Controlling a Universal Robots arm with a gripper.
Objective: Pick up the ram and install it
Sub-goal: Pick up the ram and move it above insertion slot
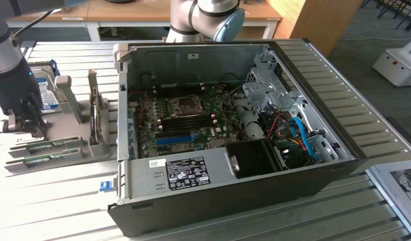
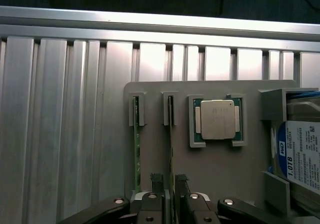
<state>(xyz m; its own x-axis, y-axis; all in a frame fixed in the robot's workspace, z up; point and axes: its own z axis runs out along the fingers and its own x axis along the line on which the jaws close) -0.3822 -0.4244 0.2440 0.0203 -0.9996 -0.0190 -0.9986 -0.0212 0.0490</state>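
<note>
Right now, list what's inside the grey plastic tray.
Two green ram sticks on edge, a square silver processor, a blue-labelled hard drive; the sticks' lower edges are hidden.

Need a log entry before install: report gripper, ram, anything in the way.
Gripper open, fingertips either side of the ram. Ram on edge in the gray holder, not lifted. Second stick close beside it.

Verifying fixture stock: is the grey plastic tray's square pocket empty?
No, a square silver-lidded processor chip sits in that pocket of the grey plastic tray.
</note>
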